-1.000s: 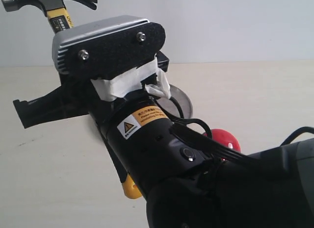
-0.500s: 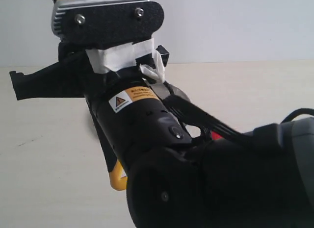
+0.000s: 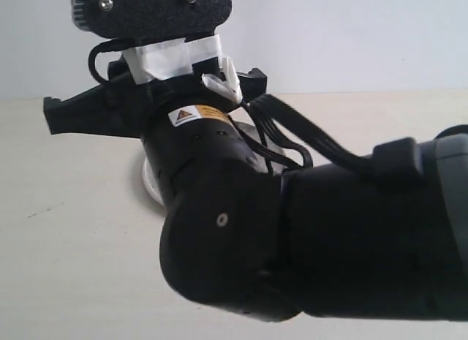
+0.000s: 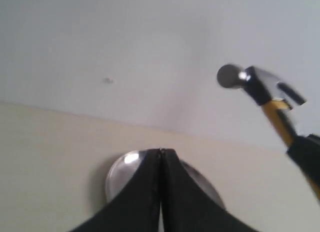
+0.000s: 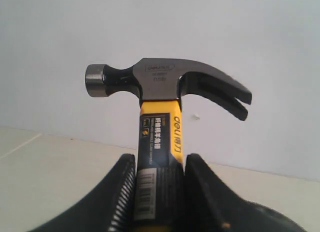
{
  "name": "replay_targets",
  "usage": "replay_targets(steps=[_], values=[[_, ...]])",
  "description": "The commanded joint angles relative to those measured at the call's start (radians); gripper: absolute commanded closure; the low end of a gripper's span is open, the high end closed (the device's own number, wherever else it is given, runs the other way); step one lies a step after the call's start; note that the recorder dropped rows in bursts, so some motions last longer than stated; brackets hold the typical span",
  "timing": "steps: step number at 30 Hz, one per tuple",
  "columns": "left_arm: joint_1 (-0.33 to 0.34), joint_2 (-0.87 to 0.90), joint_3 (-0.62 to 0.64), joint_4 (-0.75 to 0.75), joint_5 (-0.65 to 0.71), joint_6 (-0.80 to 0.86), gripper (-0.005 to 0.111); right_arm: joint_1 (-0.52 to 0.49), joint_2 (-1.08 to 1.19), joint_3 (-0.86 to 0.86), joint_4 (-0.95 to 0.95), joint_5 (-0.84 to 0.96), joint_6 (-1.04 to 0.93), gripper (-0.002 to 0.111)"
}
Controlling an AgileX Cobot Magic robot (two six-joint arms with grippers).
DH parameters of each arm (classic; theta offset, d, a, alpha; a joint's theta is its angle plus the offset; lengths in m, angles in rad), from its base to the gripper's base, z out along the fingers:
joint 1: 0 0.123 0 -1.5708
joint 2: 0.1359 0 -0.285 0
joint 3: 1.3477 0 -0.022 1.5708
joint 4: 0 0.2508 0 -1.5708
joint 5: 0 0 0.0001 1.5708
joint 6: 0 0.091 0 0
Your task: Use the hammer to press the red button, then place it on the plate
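My right gripper [image 5: 159,164] clamps the hammer [image 5: 160,87] by its handle, head upright. My left gripper [image 4: 161,157] is clenched empty, the plate [image 4: 122,164] just beyond its tips.

Soft, even light all round, and no hard shadows on the pale counter [image 3: 66,245]. In the exterior view the black right arm [image 3: 329,230] fills the lower right, so close to the lens that it turns soft and swallows detail. The left wrist view is hazy throughout: the hammer [image 4: 260,87] is smeared, with a bright glint on the plate [image 4: 125,159] rim. The right wrist view is crisp on the hammer head, which shows a dull sheen, and the label is legible. The right pincer [image 5: 159,167] fingers near the lens blur.
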Motion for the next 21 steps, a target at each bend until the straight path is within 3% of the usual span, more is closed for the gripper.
replay_targets(steps=[1, 9, 14, 16, 21], values=[[-0.025, 0.244, -0.066, 0.034, 0.057, 0.002, 0.107, -0.055, -0.050, -0.026, 0.049, -0.072, -0.108, 0.108], [-0.229, 0.460, -0.070, 0.084, -0.049, -0.031, 0.107, -0.120, -0.067, -0.024, 0.074, -0.069, -0.112, 0.108], [-0.340, 0.479, -0.075, 0.207, -0.081, -0.186, 0.107, -0.118, -0.067, -0.024, 0.010, -0.074, -0.105, 0.108], [-0.357, 0.479, -0.075, 0.257, -0.084, -0.244, 0.107, -0.118, -0.067, -0.024, 0.014, -0.072, -0.110, 0.108], [-0.363, 0.481, -0.075, 0.547, -0.084, -0.458, 0.107, -0.118, -0.066, -0.024, 0.043, -0.089, -0.193, 0.108]])
